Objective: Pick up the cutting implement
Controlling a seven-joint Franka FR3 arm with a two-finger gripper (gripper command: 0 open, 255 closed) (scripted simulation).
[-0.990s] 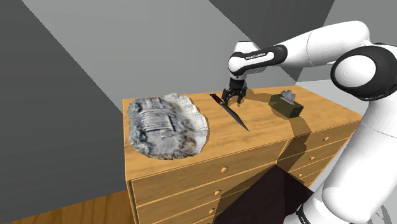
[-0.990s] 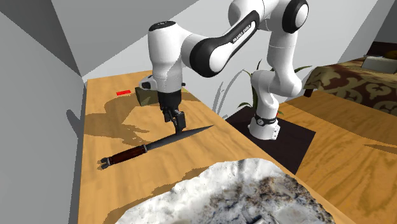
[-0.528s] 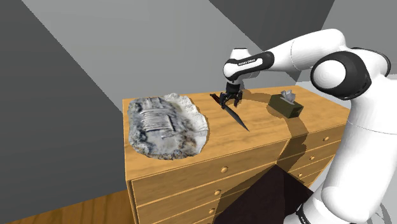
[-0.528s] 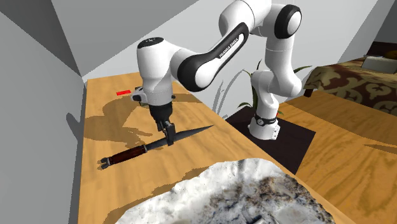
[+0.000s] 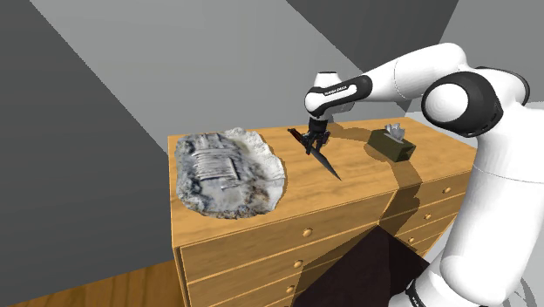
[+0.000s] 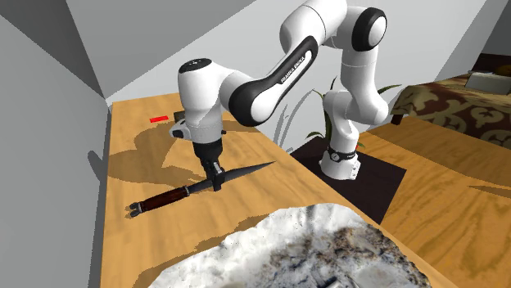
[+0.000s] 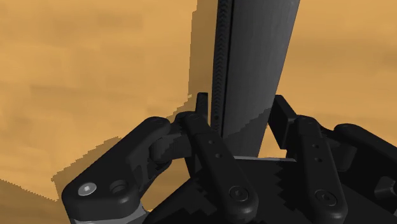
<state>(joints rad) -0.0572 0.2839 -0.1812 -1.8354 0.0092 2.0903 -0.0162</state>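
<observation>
A dagger-like knife (image 5: 329, 165) with a dark blade and a brown handle (image 6: 164, 199) lies flat on the wooden dresser top (image 5: 366, 187). My black gripper (image 5: 314, 146) is down on it, at the part of the blade just past the handle. In the wrist view the gripper (image 7: 242, 109) is shut on the dark blade (image 7: 257, 57), with one finger on each side of it. From the second exterior view, the gripper (image 6: 217, 182) stands upright over the knife, and the blade tip (image 6: 260, 167) points toward the dresser's edge.
A large grey, rock-like lump (image 5: 225, 170) covers the dresser's end at the shoulder view's left. A dark green tissue box (image 5: 391, 144) sits at its right. A small red item (image 6: 159, 119) lies by the wall. Drawers face the front edge.
The gripper has come down the last bit onto the knife and its fingers have shut on the blade. The knife has not moved.
</observation>
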